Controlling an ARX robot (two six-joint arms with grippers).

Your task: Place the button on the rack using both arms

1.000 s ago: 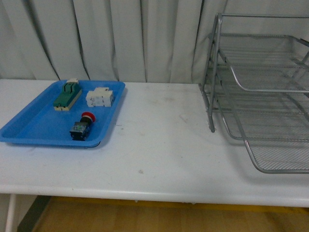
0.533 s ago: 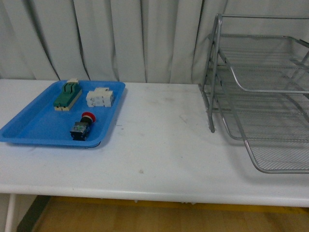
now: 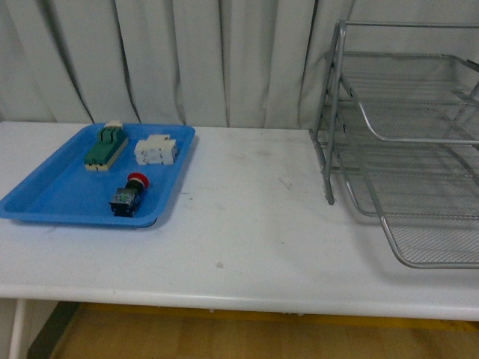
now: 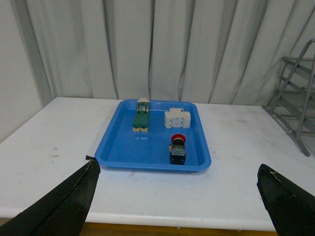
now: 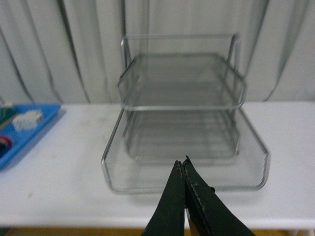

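The pickup has not begun: the button (image 3: 127,196) lies in the blue tray (image 3: 52,196) on the tabletop (image 3: 247,224), well apart from the rack (image 3: 334,112). The left pincer (image 4: 175,167) stands wide apart facing it; the right pincer (image 5: 181,164) is together, empty. Next, the left must reach down over the button.

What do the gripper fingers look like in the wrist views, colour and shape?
Left fingers: matte black, broad wedges tapering to blunt tips. Right fingers: black, slim, tapering to points. No cables or markings show; the front view shows neither arm.
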